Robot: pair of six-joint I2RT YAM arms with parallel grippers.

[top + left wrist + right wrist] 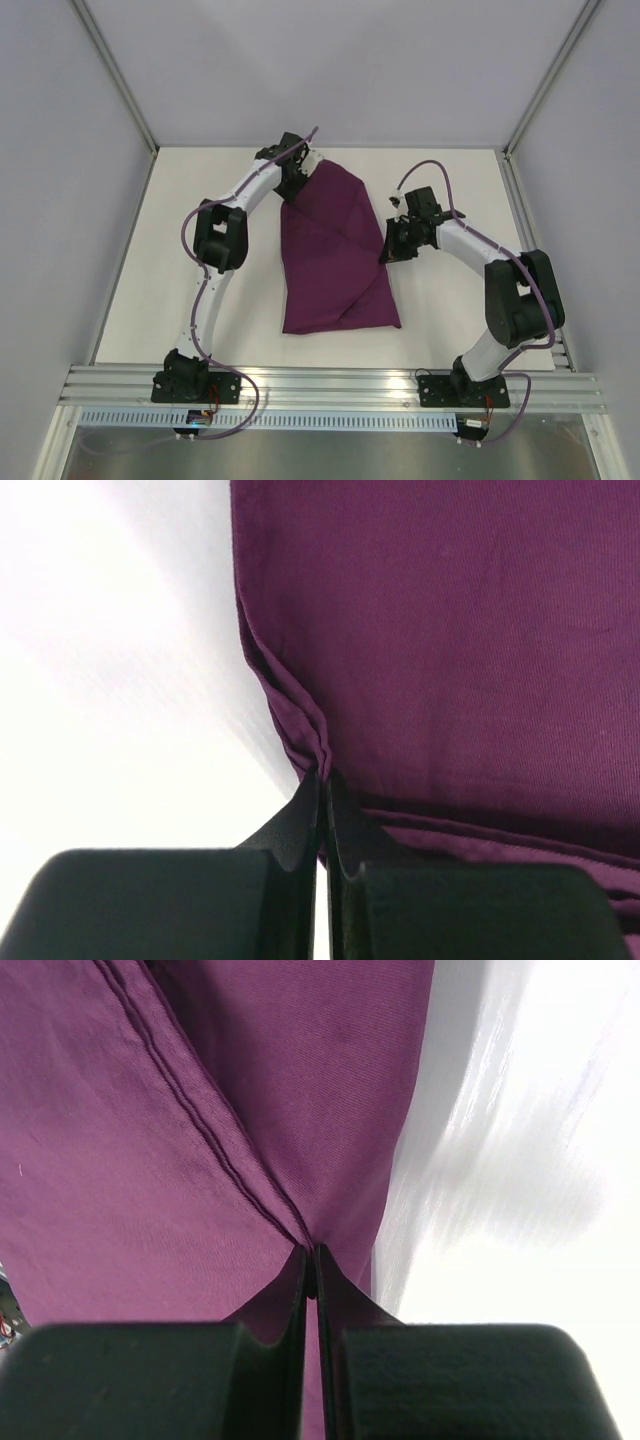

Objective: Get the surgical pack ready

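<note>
The dark purple cloth [335,250] lies folded over on the white table, wider at the near end and with a diagonal fold across it. The steel tray, gauze pads and clamps are hidden or out of view. My left gripper [297,172] is shut on the cloth's far left corner; in the left wrist view [322,777] the hem [290,715] is pinched between its black fingers. My right gripper [388,252] is shut on the cloth's right edge; in the right wrist view [311,1257] the cloth [150,1160] and its seam run into the closed tips.
The white table [450,320] is bounded by grey walls and aluminium posts at the back corners [150,140]. An aluminium rail [330,385] at the near edge carries both arm bases.
</note>
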